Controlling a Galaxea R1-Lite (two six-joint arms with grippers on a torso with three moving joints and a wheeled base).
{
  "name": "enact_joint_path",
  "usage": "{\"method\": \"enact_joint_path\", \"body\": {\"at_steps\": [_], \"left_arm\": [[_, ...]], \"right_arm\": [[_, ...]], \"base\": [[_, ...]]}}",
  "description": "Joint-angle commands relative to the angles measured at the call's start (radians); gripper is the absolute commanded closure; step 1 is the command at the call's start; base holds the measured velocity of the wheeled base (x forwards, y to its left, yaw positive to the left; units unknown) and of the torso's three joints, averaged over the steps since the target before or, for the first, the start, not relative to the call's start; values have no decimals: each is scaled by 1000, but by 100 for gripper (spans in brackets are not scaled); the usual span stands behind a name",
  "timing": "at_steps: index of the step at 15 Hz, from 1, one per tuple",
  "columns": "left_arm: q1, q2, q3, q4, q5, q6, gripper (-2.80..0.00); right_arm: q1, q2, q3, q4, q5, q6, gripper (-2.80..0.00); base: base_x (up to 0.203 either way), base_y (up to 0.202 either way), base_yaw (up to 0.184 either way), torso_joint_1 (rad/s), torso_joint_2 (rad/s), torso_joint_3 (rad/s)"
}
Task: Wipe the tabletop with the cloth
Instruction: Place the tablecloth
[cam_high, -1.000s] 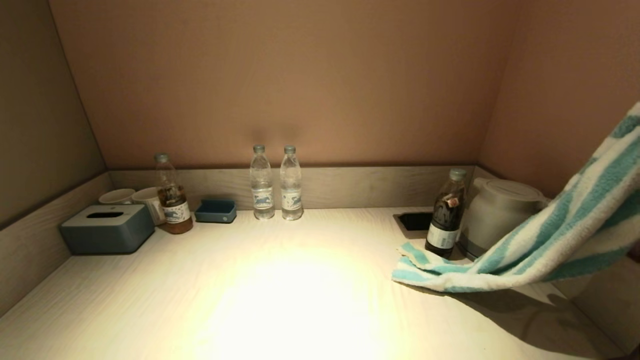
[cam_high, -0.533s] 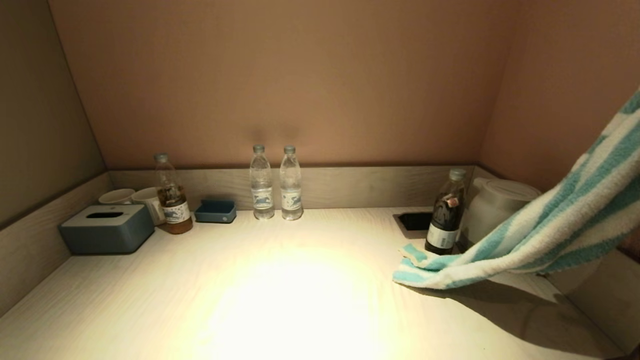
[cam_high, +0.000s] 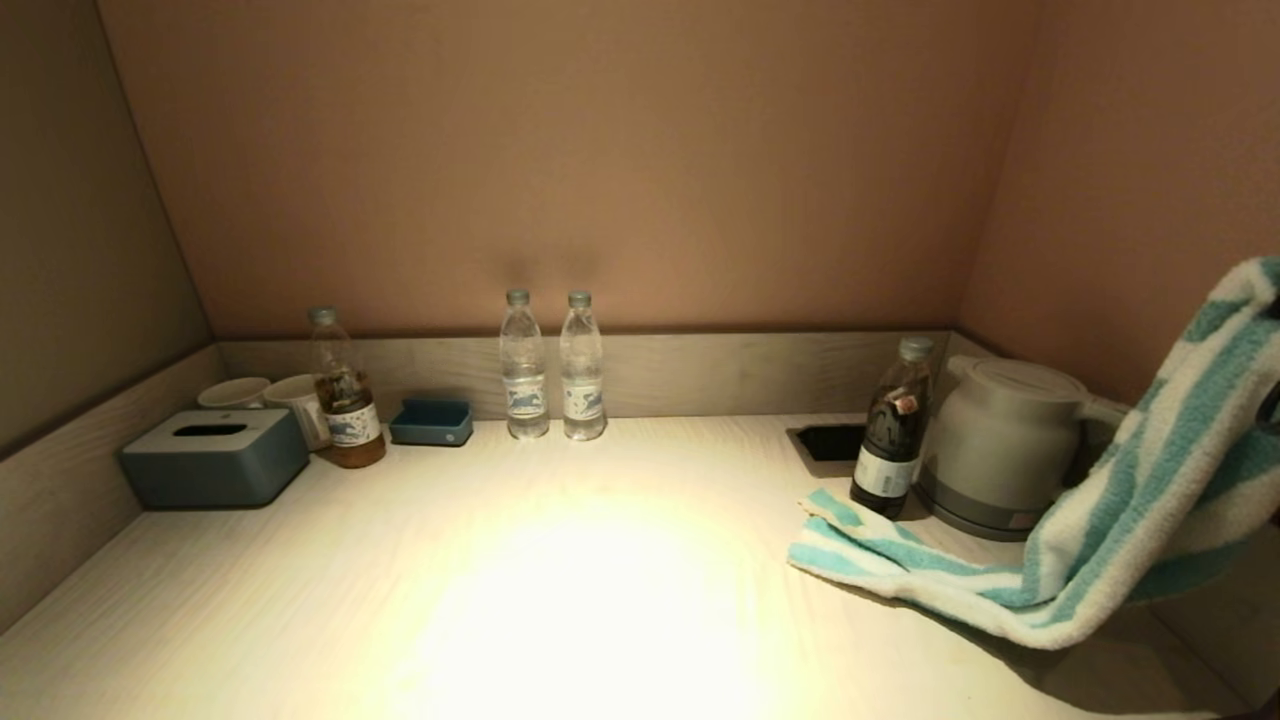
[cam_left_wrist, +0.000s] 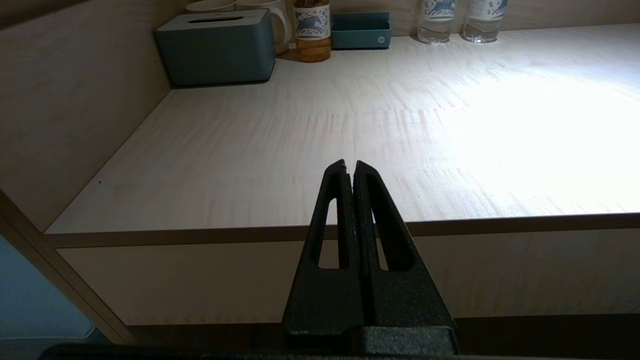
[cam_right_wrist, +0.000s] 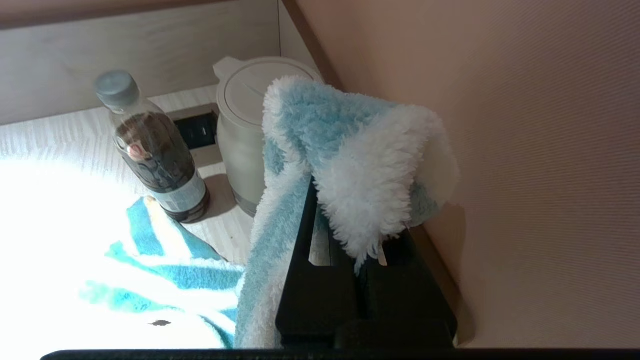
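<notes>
left rear: tissue box (cam_high: 214, 457), two mugs (cam_high: 268, 398) behind it
back centre: two water bottles (cam_high: 552, 366)
right rear: kettle (cam_high: 1000, 445), dark bottle (cam_high: 891, 428) left of it
cloth (cam_high: 1040, 545): end on tabletop (cam_high: 560, 590), before dark bottle

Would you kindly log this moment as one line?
right claw: shut on cloth | cloth end on tabletop by dark bottle | left claw: shut, parked
</notes>
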Motion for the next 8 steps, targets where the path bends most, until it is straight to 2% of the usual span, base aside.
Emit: {"method": "enact_joint_path", "body": {"at_steps": [1, 8], "left_arm": [[2, 1, 0, 0, 0, 0, 0], [2, 1, 0, 0, 0, 0, 0]], "right_arm": [[-1, 36, 27, 1, -12, -3, 0], [-1, 83, 90, -10, -13, -20, 0]], "base": [[0, 0, 0, 0, 0, 0], [0, 0, 0, 0, 0, 0]]}}
